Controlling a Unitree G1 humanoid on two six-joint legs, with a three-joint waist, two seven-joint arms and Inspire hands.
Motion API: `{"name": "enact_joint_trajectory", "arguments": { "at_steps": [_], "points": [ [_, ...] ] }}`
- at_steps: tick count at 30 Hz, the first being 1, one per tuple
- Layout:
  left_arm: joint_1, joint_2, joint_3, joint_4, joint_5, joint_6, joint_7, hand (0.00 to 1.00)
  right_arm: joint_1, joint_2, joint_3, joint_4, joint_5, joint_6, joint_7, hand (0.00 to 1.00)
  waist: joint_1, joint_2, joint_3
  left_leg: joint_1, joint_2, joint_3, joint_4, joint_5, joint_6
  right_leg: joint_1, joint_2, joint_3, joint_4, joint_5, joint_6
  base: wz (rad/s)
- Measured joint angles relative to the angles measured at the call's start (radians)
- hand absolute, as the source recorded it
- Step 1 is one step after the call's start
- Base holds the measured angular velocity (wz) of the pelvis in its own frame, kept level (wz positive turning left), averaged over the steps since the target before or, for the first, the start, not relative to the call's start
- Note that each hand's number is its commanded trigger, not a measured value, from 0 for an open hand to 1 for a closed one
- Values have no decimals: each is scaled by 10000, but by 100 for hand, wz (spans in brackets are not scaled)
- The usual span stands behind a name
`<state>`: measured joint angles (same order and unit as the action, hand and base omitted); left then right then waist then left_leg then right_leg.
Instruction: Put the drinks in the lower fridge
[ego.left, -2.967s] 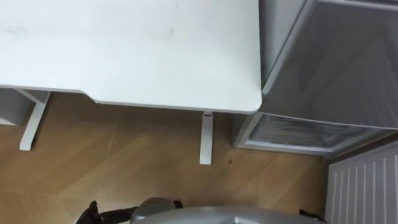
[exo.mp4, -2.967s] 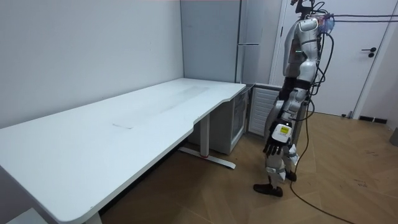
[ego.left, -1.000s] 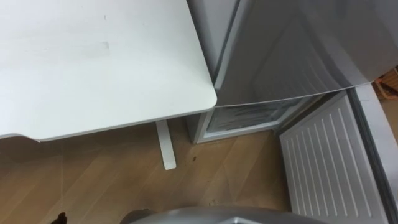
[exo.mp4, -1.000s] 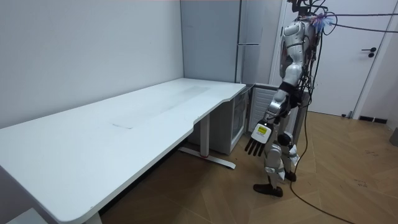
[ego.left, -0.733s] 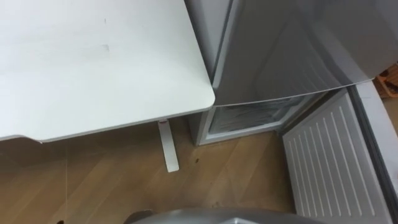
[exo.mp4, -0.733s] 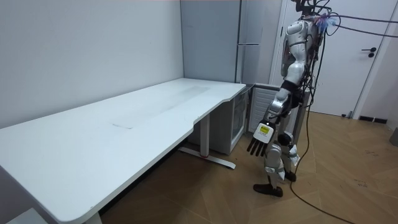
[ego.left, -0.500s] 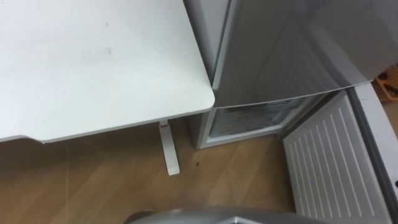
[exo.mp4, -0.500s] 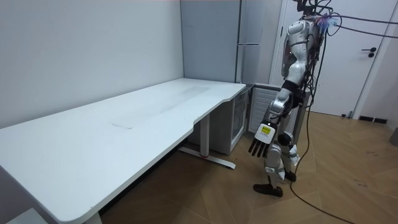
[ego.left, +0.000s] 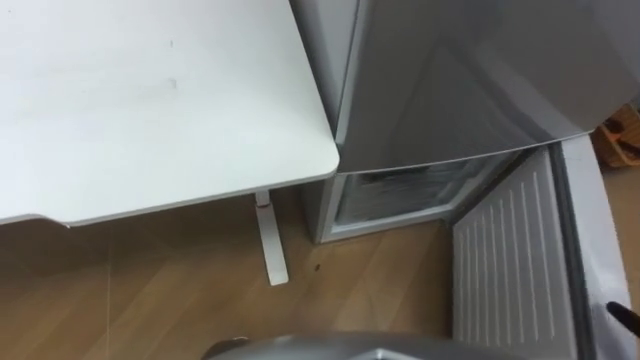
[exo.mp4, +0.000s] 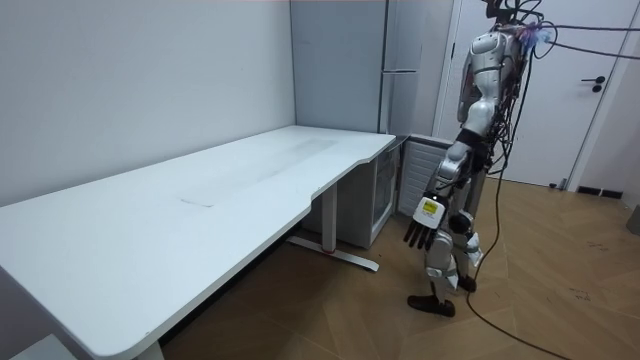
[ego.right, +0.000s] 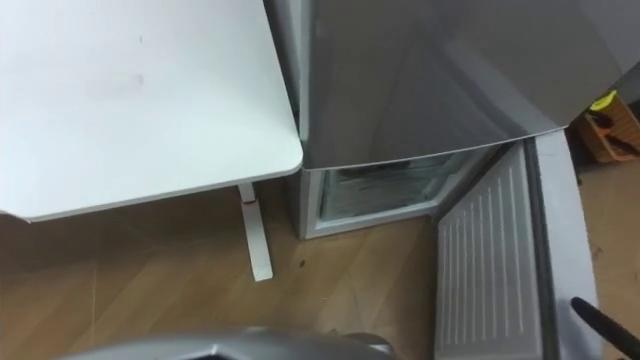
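Observation:
The grey fridge (ego.left: 470, 80) stands right of the white desk, and I stand in front of it. Its lower compartment (ego.left: 405, 190) is open, with frosted drawers inside. The lower door (ego.left: 510, 260) is swung out towards me on the right, white ribbed inner side facing left. My left hand (exo.mp4: 420, 228) hangs open beside my thigh in the room view, holding nothing. A dark tip of my right hand (ego.left: 622, 316) pokes in at the lower right edge, just past the open door (ego.right: 490, 260).
The white desk (ego.left: 150, 100) fills the left, its corner close to the fridge, with a white leg (ego.left: 268, 240) on the wooden floor. An orange and yellow object (ego.right: 610, 125) lies on the floor beyond the fridge. A white room door (exo.mp4: 600, 90) is behind me.
The eye view has swung right from the desk onto the fridge and its open lower door. My left arm swung forward, then slightly back. A tip of my right hand has entered at lower right.

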<state>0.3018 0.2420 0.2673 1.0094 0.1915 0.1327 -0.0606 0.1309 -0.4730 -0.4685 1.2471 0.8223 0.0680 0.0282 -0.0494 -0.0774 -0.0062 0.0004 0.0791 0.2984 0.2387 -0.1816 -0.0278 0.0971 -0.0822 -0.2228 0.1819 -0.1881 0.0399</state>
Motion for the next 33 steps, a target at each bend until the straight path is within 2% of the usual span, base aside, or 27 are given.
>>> {"name": "enact_joint_trajectory", "arguments": {
  "at_steps": [2,6,8,9,11,12,13,14,15,16,17,18,19,20,21,23,25,27,29,33],
  "points": [
    [3,-36,-2,164,-1,18,-29,0,141,464,571,113,539,212,734,0,124,31,-2,4,-8,-7,1,35,45,-24,6,-2,-137,-11,-36,-9],
    [71,-50,-188,387,-9,99,-98,0,315,1283,1395,192,1583,187,2043,0,309,111,-1,80,-39,-33,12,40,45,57,3,-5,-197,-16,-26,1],
    [-50,-116,-656,465,-29,87,-71,0,230,1767,2394,-90,2002,144,2934,0,357,192,-2,-6,-50,-89,12,38,41,61,-2,-126,-298,-20,-19,8],
    [-76,-150,-717,534,-27,75,-67,0,231,1851,2676,-186,2004,114,3152,0,399,199,-1,-67,-49,-101,24,38,41,16,-5,-162,-295,-19,-19,7],
    [-501,-304,-1283,739,-12,41,20,0,296,2180,4069,-999,1980,2,3894,0,854,296,-12,-254,-40,-157,30,40,30,-119,4,-243,-293,-14,-27,6],
    [-570,-330,-1461,731,-21,-12,20,0,314,2265,4376,-1259,1966,-122,3897,0,943,299,4,-277,-40,-183,27,43,25,-130,15,-249,-303,-11,-31,7],
    [-690,-333,-1993,711,-25,-83,9,0,390,2400,5107,-1948,1931,-220,3900,0,1187,297,20,-302,-18,-192,27,25,-7,-165,36,-245,-294,-9,-35,0],
    [-844,-338,-2501,703,-45,-99,0,0,716,2280,5910,-3179,1973,-222,3905,0,1477,296,20,-390,15,-193,29,9,-34,-266,64,-243,-274,-5,-42,-4],
    [-941,-338,-2729,710,-56,-101,-7,0,888,2192,6318,-3922,1943,-225,4000,0,1576,289,39,-449,31,-195,40,9,-41,-317,77,-277,-263,3,-54,0],
    [-1159,-337,-3106,713,-42,-100,-11,0,1099,2005,7164,-5386,1759,-218,4596,0,1699,299,85,-601,74,-251,123,-3,-66,-375,113,-345,-250,10,-66,3],
    [-1429,-323,-3464,749,-59,-91,-29,0,1000,1943,8072,-6755,1532,-179,5304,0,1893,274,93,-787,152,-292,291,-19,-92,-495,163,-373,-164,23,-87,5],
    [-1560,-324,-3610,774,-95,-92,-49,0,796,1948,8486,-7305,1494,-104,5677,0,1937,270,149,-813,171,-327,347,-19,-92,-491,181,-406,-142,25,-90,17],
    [-1714,-325,-3941,861,-199,-91,-115,0,305,2068,9239,-7866,1404,-6,6531,0,1906,348,230,-825,166,-457,358,-22,-98,-475,197,-518,-164,25,-91,31],
    [-1979,-346,-4230,942,-225,-72,-134,0,-302,2298,9749,-7875,1078,327,6887,0,1964,375,222,-826,142,-547,358,-24,-100,-439,193,-566,-149,24,-90,33],
    [-2016,-353,-4303,932,-232,-73,-134,0,-473,2329,9850,-7817,950,482,6992,0,2021,390,218,-842,125,-576,357,-29,-102,-437,181,-569,-148,24,-89,24],
    [-1917,-380,-4294,873,-436,-74,-116,0,-668,2093,9855,-8226,306,815,7594,0,2198,447,253,-938,37,-622,342,-49,-62,-457,111,-577,-135,21,-85,11],
    [-1883,-380,-4292,866,-554,-1,-99,0,-671,1969,9850,-8525,227,980,8123,0,2192,441,248,-997,-16,-707,340,-49,-47,-463,76,-645,-131,20,-82,11],
    [-1909,-392,-4260,860,-822,111,-95,0,-672,1941,9850,-8720,-23,1111,8449,0,2198,391,216,-1016,-44,-800,339,-44,-38,-452,61,-708,-110,18,-79,13],
    [-1917,-387,-4255,869,-1014,154,-70,0,-683,1971,9850,-8779,-395,1329,8864,0,2228,294,146,-1011,-43,-834,337,-38,-29,-414,60,-800,-115,13,-71,6],
    [-1823,-385,-4158,940,-1236,212,128,0,-680,1959,9853,-8770,-1003,1548,9267,0,2241,254,133,-799,-45,-837,306,-37,-29,-230,63,-800,-129,11,-68,0]
  ]
}}
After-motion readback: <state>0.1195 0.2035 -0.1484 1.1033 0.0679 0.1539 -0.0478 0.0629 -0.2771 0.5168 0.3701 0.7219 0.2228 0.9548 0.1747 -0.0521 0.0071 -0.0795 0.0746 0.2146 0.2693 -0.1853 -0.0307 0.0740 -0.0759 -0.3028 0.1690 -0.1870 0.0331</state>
